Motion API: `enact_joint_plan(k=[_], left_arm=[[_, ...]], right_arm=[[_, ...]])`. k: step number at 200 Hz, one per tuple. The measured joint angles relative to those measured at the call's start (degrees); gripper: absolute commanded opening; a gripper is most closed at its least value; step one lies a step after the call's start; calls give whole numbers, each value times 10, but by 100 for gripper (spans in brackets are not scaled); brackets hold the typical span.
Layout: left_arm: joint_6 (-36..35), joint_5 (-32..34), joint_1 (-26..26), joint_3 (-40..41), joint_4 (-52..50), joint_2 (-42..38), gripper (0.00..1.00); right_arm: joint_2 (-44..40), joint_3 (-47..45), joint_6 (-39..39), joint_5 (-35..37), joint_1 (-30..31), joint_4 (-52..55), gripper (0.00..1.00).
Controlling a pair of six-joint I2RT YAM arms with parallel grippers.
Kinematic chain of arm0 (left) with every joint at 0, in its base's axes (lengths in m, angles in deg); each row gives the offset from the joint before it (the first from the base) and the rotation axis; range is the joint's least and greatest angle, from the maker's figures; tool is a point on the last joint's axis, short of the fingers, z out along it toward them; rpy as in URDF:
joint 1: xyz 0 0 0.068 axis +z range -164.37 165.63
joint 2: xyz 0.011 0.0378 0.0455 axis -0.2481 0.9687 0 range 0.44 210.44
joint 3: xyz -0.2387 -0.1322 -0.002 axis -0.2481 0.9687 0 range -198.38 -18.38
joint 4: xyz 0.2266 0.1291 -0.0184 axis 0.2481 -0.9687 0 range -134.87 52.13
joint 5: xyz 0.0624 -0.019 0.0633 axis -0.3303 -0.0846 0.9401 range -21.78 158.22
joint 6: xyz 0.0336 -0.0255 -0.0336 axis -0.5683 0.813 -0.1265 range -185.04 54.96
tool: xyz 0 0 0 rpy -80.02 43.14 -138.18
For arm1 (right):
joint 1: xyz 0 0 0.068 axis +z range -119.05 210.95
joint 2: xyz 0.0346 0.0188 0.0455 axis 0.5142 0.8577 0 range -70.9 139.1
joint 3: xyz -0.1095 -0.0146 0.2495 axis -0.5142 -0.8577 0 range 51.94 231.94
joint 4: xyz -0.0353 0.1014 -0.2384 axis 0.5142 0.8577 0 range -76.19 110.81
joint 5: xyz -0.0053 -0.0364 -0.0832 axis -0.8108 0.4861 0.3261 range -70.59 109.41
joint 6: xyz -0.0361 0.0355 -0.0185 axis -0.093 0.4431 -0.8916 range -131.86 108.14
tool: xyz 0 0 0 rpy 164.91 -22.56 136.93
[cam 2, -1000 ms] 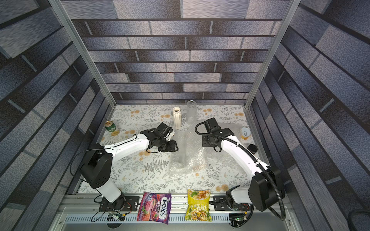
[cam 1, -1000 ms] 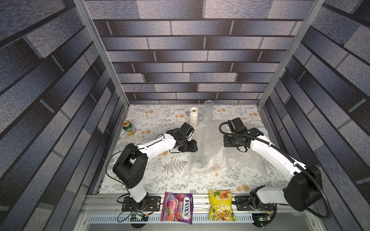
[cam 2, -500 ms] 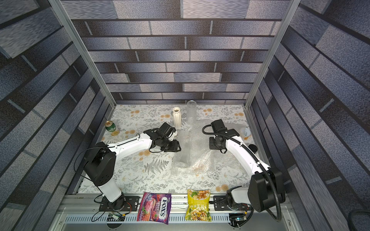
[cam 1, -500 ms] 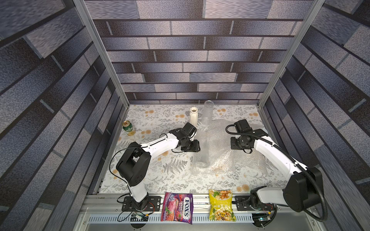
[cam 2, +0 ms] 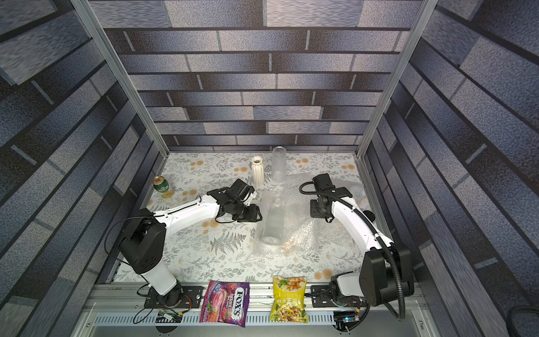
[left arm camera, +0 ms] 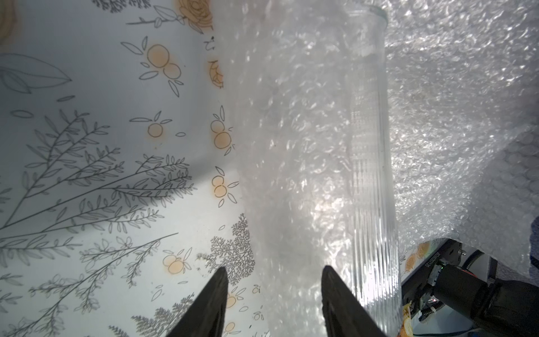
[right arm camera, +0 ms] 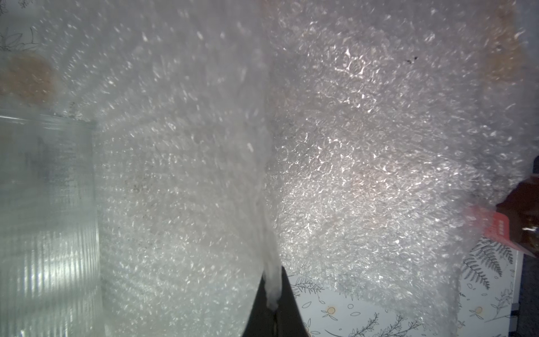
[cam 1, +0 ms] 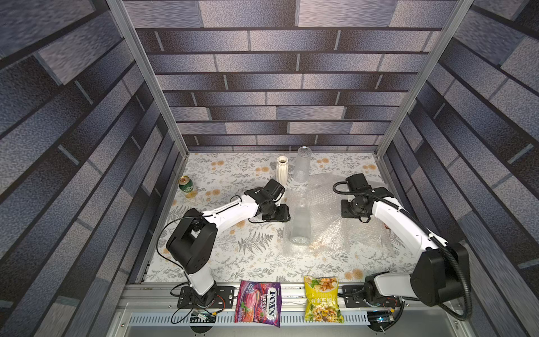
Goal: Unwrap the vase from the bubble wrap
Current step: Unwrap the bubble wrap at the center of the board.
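A ribbed glass vase [cam 1: 300, 223] is seen lying near the centre of the floral table [cam 1: 233, 256], its length running from 12 to 6 o'clock. The bubble wrap [cam 1: 332, 204] is spread as a crinkled sheet from the vase toward 3 o'clock, and in the left wrist view a thin layer is draped over part of the glass. The left gripper [left arm camera: 274, 272] is placed at the vase's 9 o'clock side. Its fingers [left arm camera: 214, 294] are parted, and nothing is clasped between them. The right gripper [right arm camera: 272, 309], at 3 o'clock of the vase, is pressed together on a raised fold of the bubble wrap. At 12 o'clock a white fluted vase [cam 1: 282, 172] and a tall clear vase [cam 1: 302, 166] are stood upright, just beside each other. A green can [cam 1: 185, 185] is found at 10 o'clock. A purple candy bag [cam 1: 258, 302] and a yellow snack bag [cam 1: 322, 299] are laid on the rail at 6 o'clock.
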Motion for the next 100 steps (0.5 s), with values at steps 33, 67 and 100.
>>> enact_joint_plan(k=[33,67,100], left_arm=[[0,6,18,6,-6,-52,54],[0,8,22,6,-7,-74,54],[0,-3,8,15,-3,-70,54]], right_arm=[[2,7,0,2,-1,8,0],[3,30,-5,5,-2,11,0],[10,37,-9,8,-7,14,0]])
